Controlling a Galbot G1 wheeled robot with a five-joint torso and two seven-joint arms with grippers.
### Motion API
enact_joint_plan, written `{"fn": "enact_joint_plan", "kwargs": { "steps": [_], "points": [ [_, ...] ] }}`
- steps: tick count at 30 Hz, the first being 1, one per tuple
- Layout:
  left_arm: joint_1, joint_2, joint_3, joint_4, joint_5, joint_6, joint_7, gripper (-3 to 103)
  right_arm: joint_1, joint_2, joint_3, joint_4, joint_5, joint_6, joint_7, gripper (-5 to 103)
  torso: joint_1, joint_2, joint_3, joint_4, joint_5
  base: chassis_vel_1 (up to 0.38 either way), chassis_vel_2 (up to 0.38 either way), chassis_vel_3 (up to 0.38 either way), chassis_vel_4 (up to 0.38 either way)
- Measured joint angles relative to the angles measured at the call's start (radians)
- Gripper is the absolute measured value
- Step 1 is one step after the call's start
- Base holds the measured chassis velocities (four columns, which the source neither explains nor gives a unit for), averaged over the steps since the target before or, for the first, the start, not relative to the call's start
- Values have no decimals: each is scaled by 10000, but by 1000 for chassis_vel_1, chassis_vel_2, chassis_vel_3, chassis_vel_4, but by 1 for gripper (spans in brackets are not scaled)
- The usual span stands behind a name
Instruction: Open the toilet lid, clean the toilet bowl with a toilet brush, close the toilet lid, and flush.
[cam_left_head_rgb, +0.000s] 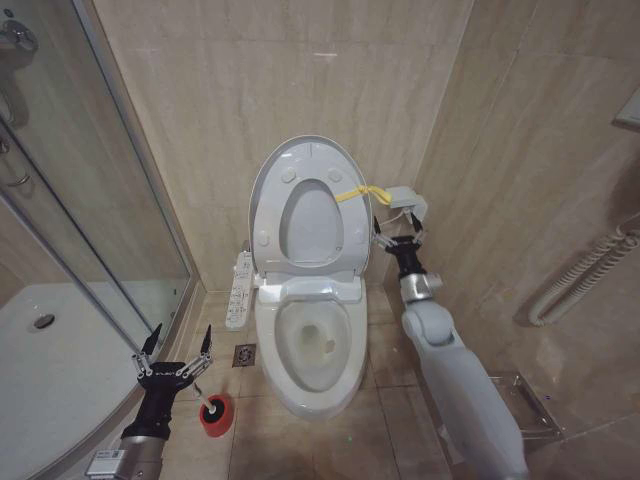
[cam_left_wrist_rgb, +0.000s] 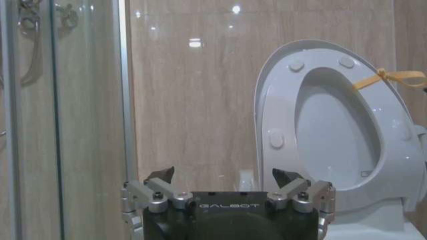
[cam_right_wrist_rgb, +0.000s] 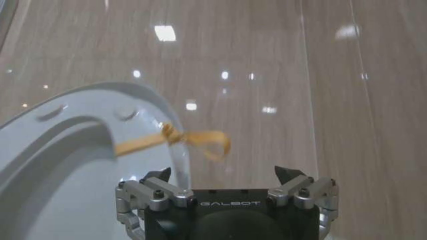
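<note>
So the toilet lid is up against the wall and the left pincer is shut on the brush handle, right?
Not quite. The toilet lid is up against the wall, but the left pincer is open, hovering above the toilet brush in its red holder, as the head view shows.

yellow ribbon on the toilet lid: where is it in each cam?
Head view: yellow ribbon hangs off the raised toilet lid's edge on the robot's right, beside the right gripper.
Left wrist view: ribbon at the lid's far edge.
Right wrist view: ribbon close ahead, tied around the lid rim.
Shared landmark: the beige tiled wall behind.
</note>
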Motion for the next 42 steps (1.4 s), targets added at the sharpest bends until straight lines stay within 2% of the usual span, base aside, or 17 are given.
{"fn": "enact_joint_plan", "kwargs": {
  "steps": [6,10,12,21,28,30,33,36,42],
  "points": [
    [0,0,0,0,0,0,-1,99,-1678,-217,-84,1940,352,-844,348,100,1,0,0,2,2,0,0,0,0],
    [0,0,-2,0,0,0,-1,99,-3070,-322,-367,3608,399,-1827,751,100,0,0,0,4,-1,0,0,0,0],
    [-1,0,-1,0,0,0,-1,99,-3564,-324,-425,3965,348,-1946,842,100,0,0,0,5,-1,0,0,0,0],
    [0,0,1,0,0,0,0,99,-5720,-363,-172,4759,-542,-1778,850,100,0,-1,0,2,0,0,0,0,0],
    [0,0,0,0,0,0,0,99,-6697,341,431,5158,-1131,-1586,596,100,0,0,0,3,-1,0,0,0,0],
    [0,0,0,0,0,0,0,99,-7171,680,709,5303,-1365,-1416,309,100,0,0,1,3,0,0,0,0,0],
    [0,0,1,0,0,0,1,99,-7467,869,895,5460,-1364,-1360,71,100,0,-1,1,0,0,0,0,0,0],
    [0,0,0,0,0,0,0,99,-8010,1204,1284,5703,-1115,-1137,-500,100,0,0,0,2,-1,0,0,0,0],
    [0,0,0,0,0,0,0,99,-8464,1419,1651,6099,-857,-1090,-780,100,1,0,1,4,-1,0,0,0,0]
  ]
}}
